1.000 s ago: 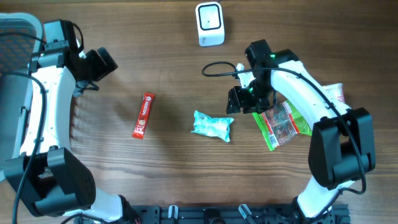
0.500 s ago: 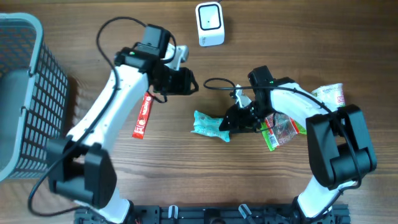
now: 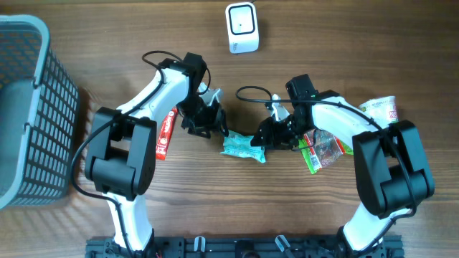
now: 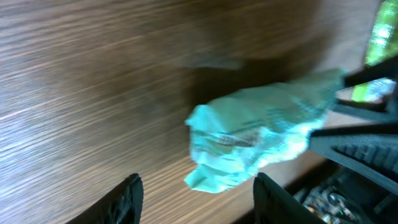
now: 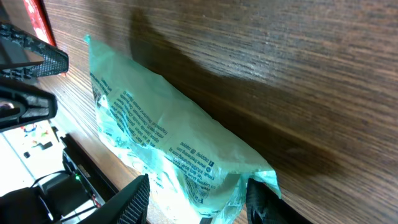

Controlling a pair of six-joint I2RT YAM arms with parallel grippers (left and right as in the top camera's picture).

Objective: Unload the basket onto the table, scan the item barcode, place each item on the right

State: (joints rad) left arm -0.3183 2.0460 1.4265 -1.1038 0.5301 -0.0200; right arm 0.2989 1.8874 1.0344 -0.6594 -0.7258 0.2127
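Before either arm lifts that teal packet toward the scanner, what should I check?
1. Teal packet lies between both arms: ok.
2. Left end effector open at the packet's end: ok.
3. Right end effector straddles the other end; firm grip: cannot tell.
4. Barcode located: cannot tell, only small print shows.
5. White scanner in view, nothing covering it: ok.

The table (image 3: 107, 36) is brown wood with a fine, visible grain and a matt finish. The teal packet (image 3: 242, 146) is thin, crinkled plastic film, glossy and printed. The red stick pack (image 3: 163, 143) looks glossy too. The basket (image 3: 63, 100) is grey plastic mesh, and the scanner (image 3: 242, 27) is smooth white plastic.
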